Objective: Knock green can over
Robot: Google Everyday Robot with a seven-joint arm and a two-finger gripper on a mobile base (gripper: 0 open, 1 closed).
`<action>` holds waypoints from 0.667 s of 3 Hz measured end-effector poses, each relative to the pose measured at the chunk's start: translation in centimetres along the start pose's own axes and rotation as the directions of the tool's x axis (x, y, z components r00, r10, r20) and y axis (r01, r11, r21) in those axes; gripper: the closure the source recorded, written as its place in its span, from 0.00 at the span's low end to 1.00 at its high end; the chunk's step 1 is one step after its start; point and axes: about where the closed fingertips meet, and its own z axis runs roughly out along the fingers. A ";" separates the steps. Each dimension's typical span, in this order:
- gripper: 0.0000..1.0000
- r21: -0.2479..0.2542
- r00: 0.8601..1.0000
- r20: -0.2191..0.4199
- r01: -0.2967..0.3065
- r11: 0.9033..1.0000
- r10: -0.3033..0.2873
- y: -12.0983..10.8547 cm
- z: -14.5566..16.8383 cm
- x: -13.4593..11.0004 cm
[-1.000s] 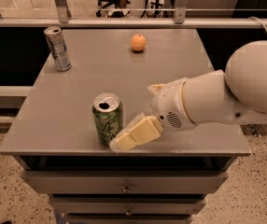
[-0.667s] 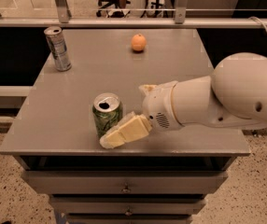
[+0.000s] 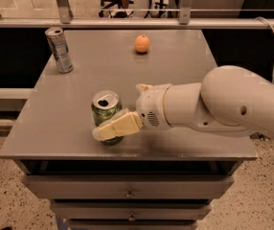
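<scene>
The grey bench (image 3: 185,75) fills most of the view. Read its top as a dial, with 12 o'clock at the far rail and 6 o'clock at the front edge above the drawers. The white arm (image 3: 223,104) reaches in from 3 o'clock, lying low and nearly level across the front half of the top.

At its end the gripper (image 3: 110,128) points toward 9 o'clock. Its pale pad lies across the lower body of the green can (image 3: 105,110) on the can's 6 o'clock side, touching it or just short of it. Only this near part shows against the can, so, though the jaws are wide open, I cannot tell whether the can sits between them.

The green can stands at about 7 o'clock on the bench, close to the front edge. It is upright, its long axis vertical and its silver top facing up. From the gripper's wrist the can lies toward 9 o'clock, and from the pad it lies toward 12 o'clock.

That relation governs the move. A sweep toward 12 o'clock, away from the edge, should topple the can onto open surface. The contact looks low, though, so the can may slide rather than tip; a higher touch would likely serve better.

The slim silver can (image 3: 59,49) at 10 o'clock and the orange (image 3: 142,43) at 12 o'clock stand well apart from all this.
</scene>
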 end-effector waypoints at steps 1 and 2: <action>0.00 0.089 0.999 0.045 -0.034 0.995 0.030 -4.8 -0.3 -2.4; 0.00 0.152 0.995 0.087 -0.057 0.987 0.045 -9.0 -0.7 -4.6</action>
